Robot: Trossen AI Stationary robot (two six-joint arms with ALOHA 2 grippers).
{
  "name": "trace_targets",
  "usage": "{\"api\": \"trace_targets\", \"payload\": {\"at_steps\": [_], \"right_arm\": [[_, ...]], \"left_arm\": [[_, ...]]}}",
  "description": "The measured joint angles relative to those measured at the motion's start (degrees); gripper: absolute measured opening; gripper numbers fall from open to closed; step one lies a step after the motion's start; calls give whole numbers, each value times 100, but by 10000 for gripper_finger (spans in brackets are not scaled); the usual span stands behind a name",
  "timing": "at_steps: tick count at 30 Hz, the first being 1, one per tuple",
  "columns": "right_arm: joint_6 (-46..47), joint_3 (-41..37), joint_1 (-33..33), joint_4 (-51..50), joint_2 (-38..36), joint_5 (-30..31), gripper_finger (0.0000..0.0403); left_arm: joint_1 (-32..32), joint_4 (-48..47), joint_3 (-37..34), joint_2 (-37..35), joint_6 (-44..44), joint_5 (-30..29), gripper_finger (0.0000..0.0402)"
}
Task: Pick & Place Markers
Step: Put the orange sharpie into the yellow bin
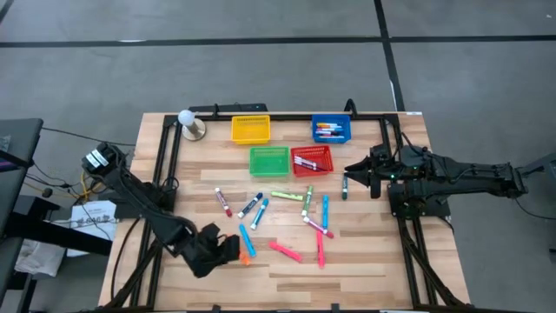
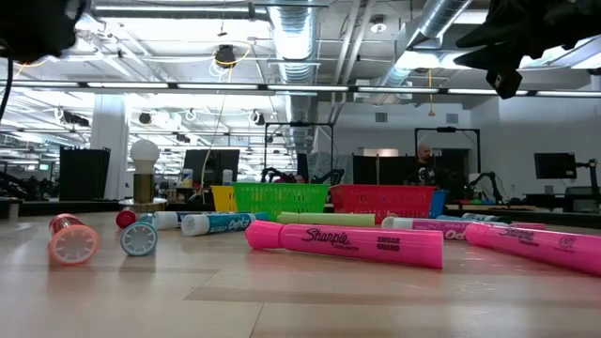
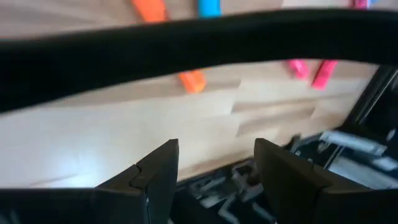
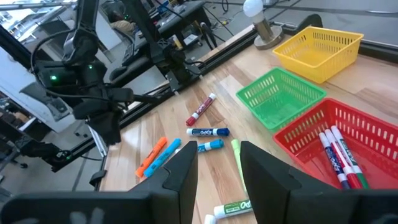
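Pink marker (image 2: 344,241) lies front and centre on the worktop (image 1: 365,261), with more markers (image 1: 287,213) scattered mid-board and a few already in the red basket (image 1: 313,160) and blue basket (image 1: 332,129). Left pincer (image 1: 233,247) hovers wide and empty near an orange marker (image 1: 248,254). Right pincer (image 1: 350,178) hangs narrow beside the red basket, gripping nothing.

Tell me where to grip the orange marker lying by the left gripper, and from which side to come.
Grip the orange marker mid-barrel, coming straight down from above with the fingers across its narrow width. It lies flat on the table, so only its long sides offer a hold. A blue marker lies close at its far end, so the end nearer the left gripper probably gives more room.
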Motion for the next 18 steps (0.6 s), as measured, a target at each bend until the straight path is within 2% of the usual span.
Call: {"api": "trace_targets", "payload": {"at_steps": [7, 18], "right_arm": [[-135, 0, 0, -3, 0, 2, 111], [-135, 1, 0, 4, 0, 4, 111]], "left_arm": [[428, -52, 1, 312, -10, 42, 209], [685, -261, -1, 688, -49, 197, 209]]}}
